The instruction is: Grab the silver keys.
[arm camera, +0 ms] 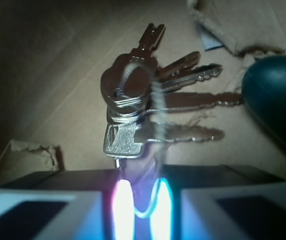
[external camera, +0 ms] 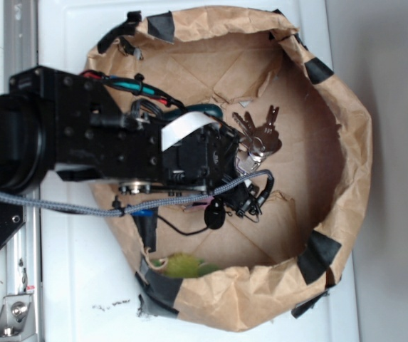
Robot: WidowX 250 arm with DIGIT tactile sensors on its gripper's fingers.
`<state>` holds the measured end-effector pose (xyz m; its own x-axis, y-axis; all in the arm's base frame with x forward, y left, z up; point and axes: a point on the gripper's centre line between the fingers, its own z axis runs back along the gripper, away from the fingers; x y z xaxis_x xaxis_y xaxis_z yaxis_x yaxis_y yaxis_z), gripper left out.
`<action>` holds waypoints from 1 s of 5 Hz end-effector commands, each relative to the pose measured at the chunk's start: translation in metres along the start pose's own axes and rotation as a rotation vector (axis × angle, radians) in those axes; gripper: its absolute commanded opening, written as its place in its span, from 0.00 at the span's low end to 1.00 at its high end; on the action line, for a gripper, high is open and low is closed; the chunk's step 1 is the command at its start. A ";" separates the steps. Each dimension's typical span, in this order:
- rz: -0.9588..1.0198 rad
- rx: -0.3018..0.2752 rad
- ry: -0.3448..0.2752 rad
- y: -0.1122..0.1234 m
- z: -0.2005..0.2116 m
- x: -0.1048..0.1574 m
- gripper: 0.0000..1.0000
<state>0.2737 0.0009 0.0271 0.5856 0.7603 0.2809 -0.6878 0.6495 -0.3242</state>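
A black robot arm (external camera: 82, 135) reaches from the left of the frame into a round brown paper bag (external camera: 346, 142) whose rolled rim is patched with black tape (external camera: 319, 70), the bag lying on a white desk (external camera: 82, 285). The silver keys (external camera: 259, 134) sit on the bag's floor near the centre of the exterior view, their blades fanned upward and to the upper left, right at the tip of the arm. In the wrist view the keys (arm camera: 147, 107) fill the middle of the frame, heads bunched on a thin wire ring (arm camera: 155, 107) and blades spread to the right, lying on brown paper. The pincer (arm camera: 142, 200) shows at the bottom edge as two glowing pads (arm camera: 123, 207) standing close together with a narrow gap, just below the lowest key head; whether they pinch the ring cannot be told. A dark green capsule (arm camera: 275, 92) lies at the right edge, just beside the key tips. A yellow-green object (external camera: 182, 266) rests against the bag's lower wall.
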 end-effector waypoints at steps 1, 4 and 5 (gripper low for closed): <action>0.035 -0.019 -0.039 -0.008 0.007 0.023 0.00; 0.081 0.022 -0.033 -0.002 0.024 0.037 0.00; 0.107 0.061 0.067 0.005 0.076 0.049 0.00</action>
<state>0.2560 0.0375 0.0910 0.5398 0.8312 0.1335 -0.7926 0.5552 -0.2522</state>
